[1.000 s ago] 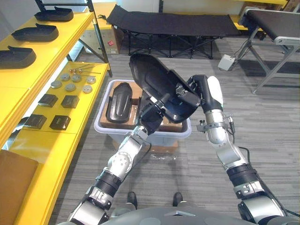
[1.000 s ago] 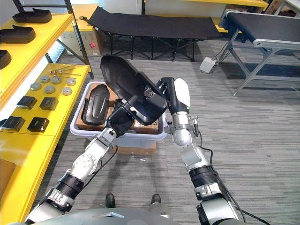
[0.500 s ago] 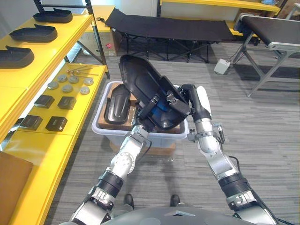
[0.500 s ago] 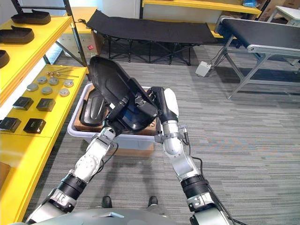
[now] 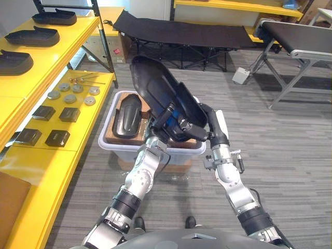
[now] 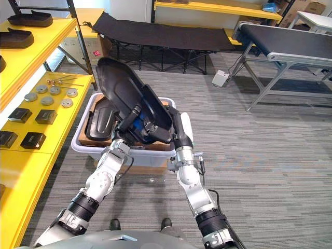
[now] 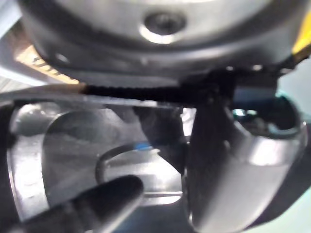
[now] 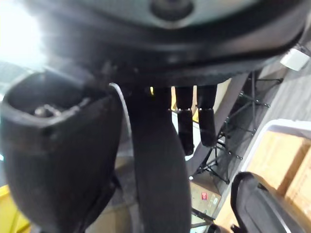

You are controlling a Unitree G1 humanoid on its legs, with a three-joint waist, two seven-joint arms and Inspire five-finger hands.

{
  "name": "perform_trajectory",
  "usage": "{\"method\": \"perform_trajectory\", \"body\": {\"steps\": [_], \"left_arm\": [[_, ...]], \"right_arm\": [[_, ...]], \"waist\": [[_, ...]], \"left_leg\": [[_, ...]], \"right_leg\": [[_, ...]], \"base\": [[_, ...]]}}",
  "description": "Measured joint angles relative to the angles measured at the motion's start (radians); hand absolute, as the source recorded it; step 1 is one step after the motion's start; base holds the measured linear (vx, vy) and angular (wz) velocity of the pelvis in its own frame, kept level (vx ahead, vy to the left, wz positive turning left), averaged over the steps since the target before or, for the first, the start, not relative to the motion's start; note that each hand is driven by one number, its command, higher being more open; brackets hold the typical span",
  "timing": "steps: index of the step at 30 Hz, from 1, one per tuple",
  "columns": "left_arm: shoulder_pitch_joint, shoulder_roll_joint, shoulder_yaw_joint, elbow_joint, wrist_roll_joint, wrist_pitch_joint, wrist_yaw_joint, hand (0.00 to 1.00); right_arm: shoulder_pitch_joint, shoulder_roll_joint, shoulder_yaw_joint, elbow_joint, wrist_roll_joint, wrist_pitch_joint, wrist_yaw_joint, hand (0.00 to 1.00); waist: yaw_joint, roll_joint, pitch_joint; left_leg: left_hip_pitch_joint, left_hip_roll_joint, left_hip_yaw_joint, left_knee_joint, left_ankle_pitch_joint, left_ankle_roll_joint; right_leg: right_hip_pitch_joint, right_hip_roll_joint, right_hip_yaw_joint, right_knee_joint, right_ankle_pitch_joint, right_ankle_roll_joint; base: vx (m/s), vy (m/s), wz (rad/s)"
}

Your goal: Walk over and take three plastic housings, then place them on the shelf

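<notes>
A large black plastic housing (image 5: pixel 155 88) is held tilted above the white bin (image 5: pixel 110 148). My left hand (image 5: pixel 165 120) is under its lower end, with fingers curled round the rim. The right hand (image 5: pixel 218 132) sits at the same end. In the right wrist view its fingers (image 8: pixel 185 127) hang fairly straight past the housing's edge (image 8: pixel 160 170), loose on it. A second black housing (image 5: pixel 126 115) lies in the bin on cardboard. Three more housings (image 5: pixel 15 61) rest on the yellow shelf's top level (image 5: pixel 52 62) at the left.
The lower yellow shelf level holds small black boxes (image 5: pixel 57 137) and metal discs (image 5: pixel 72 91). A black folding cot (image 5: pixel 181 33) stands behind the bin. A conveyor (image 5: pixel 306 36) is at the far right. Grey floor lies open to the right.
The left hand's fingers have curled onto the housing's rim. The right hand's fingers have loosened from a tight grip. The camera has shifted, and the right hand sits lower.
</notes>
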Motion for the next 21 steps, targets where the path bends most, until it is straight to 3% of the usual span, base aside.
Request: {"method": "perform_trajectory", "body": {"steps": [7,12,14,18,21], "left_arm": [[0.043,-0.04,0.04,-0.142,0.473,-0.066,0.095,0.0],[0.147,-0.017,0.095,-0.258,1.053,-0.07,0.229,0.0],[0.193,0.006,0.119,-0.296,1.195,-0.07,0.25,0.0],[0.275,0.058,0.15,-0.339,1.284,-0.069,0.259,0.0],[0.335,0.06,0.163,-0.339,1.248,-0.069,0.26,0.0]], "right_arm": [[0.035,0.068,0.006,-0.002,0.172,0.01,0.002,1.0],[0.136,0.087,-0.065,-0.08,0.37,-0.007,0.088,1.0],[0.18,0.087,-0.11,-0.11,0.439,-0.012,0.123,1.0],[0.26,0.091,-0.224,-0.122,0.596,-0.012,0.188,1.0],[0.305,0.1,-0.274,-0.123,0.597,-0.012,0.201,1.0]], "waist": [[0.0,0.003,-0.003],[-0.003,0.019,-0.012],[-0.003,0.027,-0.017],[-0.004,0.04,-0.033],[-0.007,0.047,-0.04]], "left_leg": [[0.0,0.0,0.001,0.0,0.0,-0.001],[-0.002,0.0,0.002,0.0,-0.001,-0.002],[-0.004,0.0,0.002,0.0,-0.007,-0.01],[-0.019,0.001,0.006,0.0,-0.01,-0.013],[-0.028,0.003,0.019,0.0,-0.01,-0.013]], "right_leg": [[-0.009,0.0,0.0,0.015,-0.006,-0.007],[-0.011,0.0,0.0,0.013,-0.008,-0.007],[-0.012,0.0,0.0,0.012,-0.01,-0.007],[-0.032,0.001,0.002,0.012,-0.02,-0.01],[-0.045,0.003,0.016,0.012,-0.016,-0.009]], "base": [[0.0,0.0,0.0],[0.0,0.0,0.0],[0.0,0.0,0.0],[0.0,-0.001,-0.01],[0.01,-0.002,-0.13]]}}
